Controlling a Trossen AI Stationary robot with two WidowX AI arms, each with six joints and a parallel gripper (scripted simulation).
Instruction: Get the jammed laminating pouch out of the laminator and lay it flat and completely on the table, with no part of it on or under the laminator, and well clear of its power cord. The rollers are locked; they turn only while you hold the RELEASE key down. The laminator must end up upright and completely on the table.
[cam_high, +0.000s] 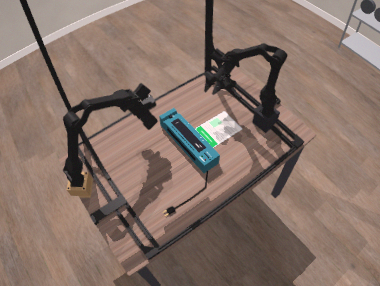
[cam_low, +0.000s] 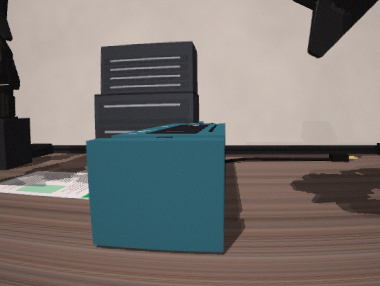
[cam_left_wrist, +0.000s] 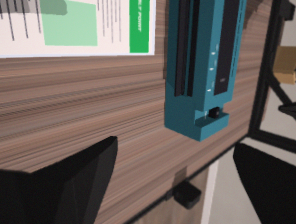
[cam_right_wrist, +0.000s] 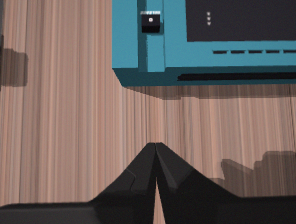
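Observation:
The teal laminator (cam_high: 190, 141) stands upright in the middle of the table. The laminating pouch (cam_high: 220, 127), white with green print, lies flat on the table beside its long side; its inner edge is out of the slot. My right gripper (cam_high: 149, 120) is shut on nothing and hovers just off the laminator's far end. In the right wrist view its fingertips (cam_right_wrist: 156, 146) point at that end, where the black RELEASE key (cam_right_wrist: 150, 21) sits. My left gripper (cam_high: 216, 85) is open and empty, high over the table's back edge. The left wrist view shows the pouch (cam_left_wrist: 75, 25) and the key (cam_left_wrist: 216, 113).
The black power cord (cam_high: 192, 197) runs from the laminator's near end to its plug (cam_high: 169, 212) near the front edge. A black frame rail (cam_high: 280, 132) rims the table. The left arm's base (cam_high: 265, 120) stands beside the pouch.

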